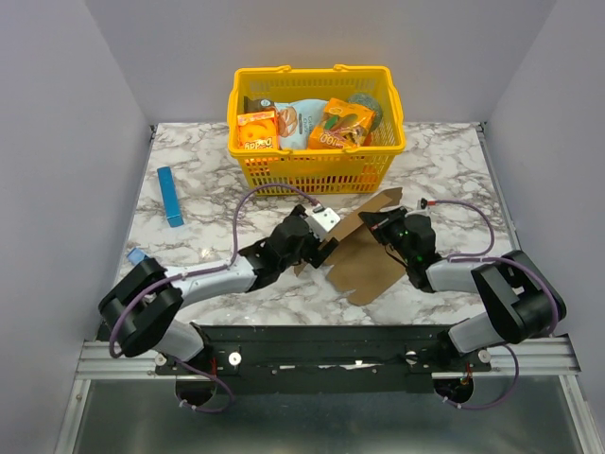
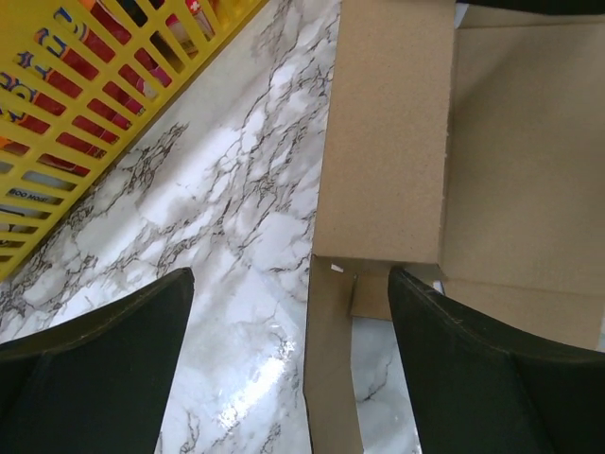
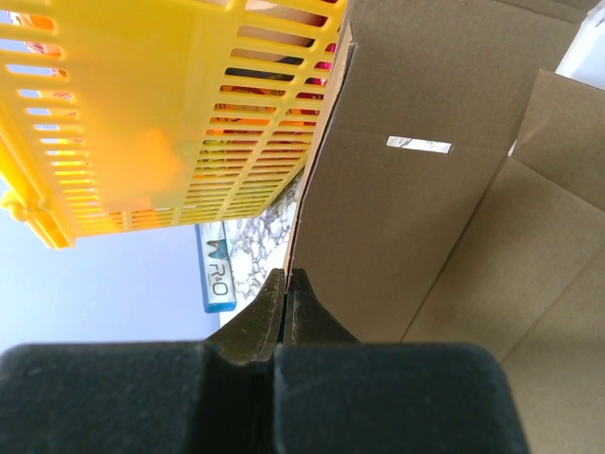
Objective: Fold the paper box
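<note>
Left arm [image 1: 213, 276] and right arm [image 1: 454, 277]: grey links, black joints, purple cables [image 1: 248, 197] looping. Left gripper [image 2: 290, 276] fingers matte black, blunt.

The brown paper box [image 1: 364, 267] is matt, rough cardboard. The white marbled table top [image 2: 236, 236] looks smooth and glossy. The yellow slatted basket [image 1: 312, 168] is plastic.

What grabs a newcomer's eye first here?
The bright yellow basket, packed with snack packs, sits at the back middle of the marble table. In front of it lies a half-folded brown cardboard box; the right pincer is shut on its edge, and the left pincer stands wide open by its left edge. A slim blue box lies off to the left.
</note>
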`<state>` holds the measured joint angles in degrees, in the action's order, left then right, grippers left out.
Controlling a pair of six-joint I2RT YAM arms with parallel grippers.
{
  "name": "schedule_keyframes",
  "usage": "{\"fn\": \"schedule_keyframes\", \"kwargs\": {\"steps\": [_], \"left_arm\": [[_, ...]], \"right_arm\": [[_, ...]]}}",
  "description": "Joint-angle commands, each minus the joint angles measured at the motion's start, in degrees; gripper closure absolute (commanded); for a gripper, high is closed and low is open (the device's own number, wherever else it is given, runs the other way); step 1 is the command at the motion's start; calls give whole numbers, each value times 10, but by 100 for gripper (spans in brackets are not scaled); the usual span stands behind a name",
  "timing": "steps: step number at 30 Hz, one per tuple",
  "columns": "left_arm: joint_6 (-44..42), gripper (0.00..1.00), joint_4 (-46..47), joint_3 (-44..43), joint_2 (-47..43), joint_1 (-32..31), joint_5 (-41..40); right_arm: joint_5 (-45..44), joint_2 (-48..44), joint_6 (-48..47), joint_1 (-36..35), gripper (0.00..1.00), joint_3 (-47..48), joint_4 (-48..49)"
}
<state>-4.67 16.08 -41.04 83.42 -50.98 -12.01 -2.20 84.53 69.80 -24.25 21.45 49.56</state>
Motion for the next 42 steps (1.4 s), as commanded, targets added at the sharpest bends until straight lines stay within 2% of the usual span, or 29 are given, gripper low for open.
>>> {"fn": "schedule_keyframes", "kwargs": {"steps": [1,3,6,9,12,13,16,22,27,42], "left_arm": [[39,4,-2,34,-89,19,93],[45,1,-2,52,-114,40,144],[101,1,30,100,-167,83,175],[149,1,42,133,-194,123,147],[181,1,-9,114,-173,136,72],[188,1,-26,98,-149,137,42],[190,1,-66,76,-99,139,21],[168,4,-73,65,-35,137,68],[149,6,-33,74,-12,105,149],[192,7,77,76,14,77,197]], "right_arm": [[0,-9,-13,3,99,-11,-12],[2,-11,-13,4,99,-11,-12],[3,-13,-14,5,99,-11,-13],[4,-13,-15,5,99,-11,-13],[6,-12,-14,5,99,-9,-14],[6,-12,-15,5,99,-8,-13],[7,-12,-15,5,99,-7,-14],[8,-13,-16,5,99,-5,-16],[5,-13,-15,5,99,-5,-17],[-3,-11,-12,6,99,-10,-24]]}}
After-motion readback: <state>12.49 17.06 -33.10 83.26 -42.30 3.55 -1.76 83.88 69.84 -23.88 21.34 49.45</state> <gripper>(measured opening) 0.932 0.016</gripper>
